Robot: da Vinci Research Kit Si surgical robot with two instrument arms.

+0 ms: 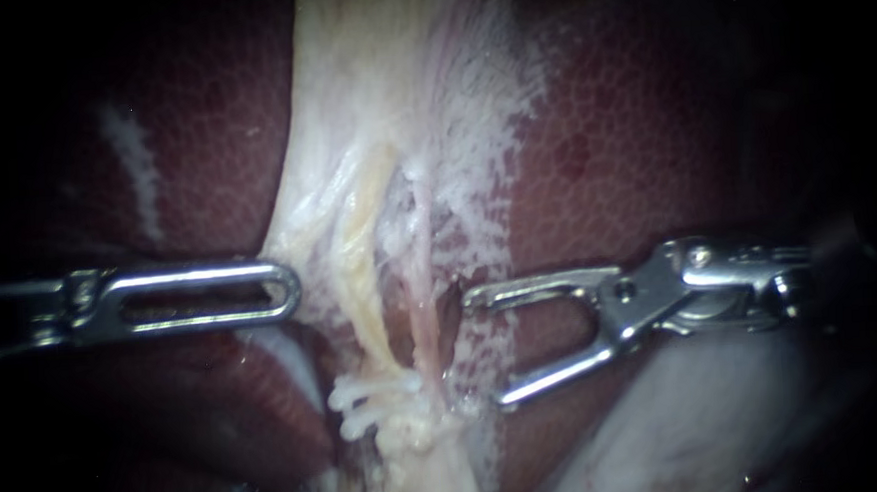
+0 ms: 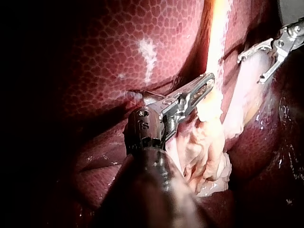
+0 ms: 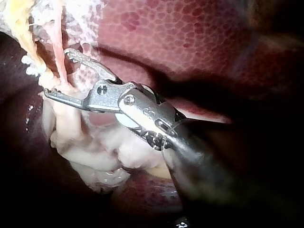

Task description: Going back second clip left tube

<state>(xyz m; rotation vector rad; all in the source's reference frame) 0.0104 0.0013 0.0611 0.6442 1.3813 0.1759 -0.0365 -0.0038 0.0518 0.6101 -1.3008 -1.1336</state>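
The step in hand, as I judge it, is backing my right instrument (image 1: 484, 350) away from the left tube (image 1: 365, 270). That tube is the yellowish strand in the pale tissue at centre. A thinner pink tube (image 1: 424, 307) runs just right of it, with liver (image 1: 633, 136) on both sides. The right instrument's claw stands wide and empty, with its tips just right of the pink tube and apart from it. The left instrument (image 1: 289, 289) has its claw narrow, halves together, with the tip touching the left edge of the pale tissue. I see that edge gripped in it. I cannot confirm a clip on the left tube. A white looped tuft (image 1: 366, 398) sits at its near end, but its nature is unclear. Procedure: withdraw the right instrument to the right along its own shaft line. Do this with the claw wide until both tips are well clear of the webbed tissue beside the pink tube. Avoid any sweep toward the near side, where the lower tip could snag. Hold the left instrument motionless, so the tubes do not shift.
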